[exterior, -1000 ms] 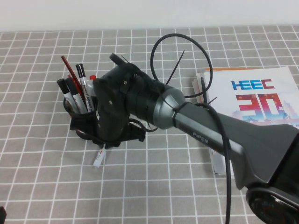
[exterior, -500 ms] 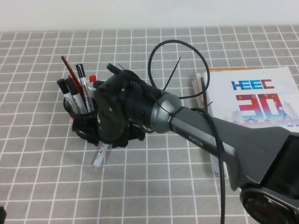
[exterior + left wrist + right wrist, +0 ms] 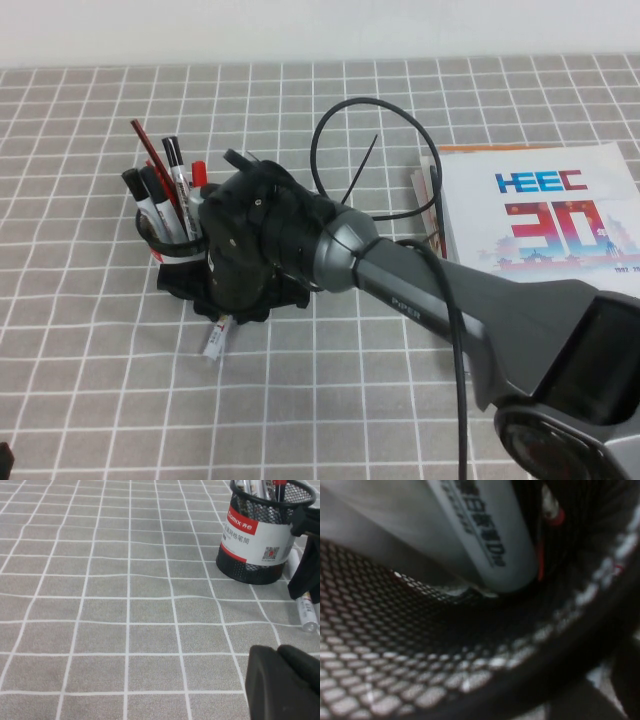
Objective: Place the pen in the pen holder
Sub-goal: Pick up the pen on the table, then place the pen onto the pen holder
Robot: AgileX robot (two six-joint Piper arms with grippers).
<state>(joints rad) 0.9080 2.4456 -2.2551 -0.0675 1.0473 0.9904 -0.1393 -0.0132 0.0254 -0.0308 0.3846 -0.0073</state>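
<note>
The pen (image 3: 216, 338) is a white marker lying flat on the checked cloth just in front of the pen holder (image 3: 163, 243). Only its near end shows from under my right gripper (image 3: 212, 298). The holder is a black mesh cup with a white, red-edged label, and several markers and red pens stand in it. In the left wrist view the pen (image 3: 305, 612) lies beside the holder (image 3: 257, 540), with my right gripper (image 3: 303, 550) low over it. The right wrist view is pressed close to the holder's mesh (image 3: 395, 645). My left gripper (image 3: 285, 680) is shut and empty, near the table's front left.
A stack of white booklets (image 3: 540, 210) printed with blue and red lies at the right. A black cable loop (image 3: 330, 110) stands above the right arm. Open checked cloth lies in front and to the left.
My right gripper has shifted a little toward the front and lower. The pen's visible end has shifted slightly. The left arm has not moved.
</note>
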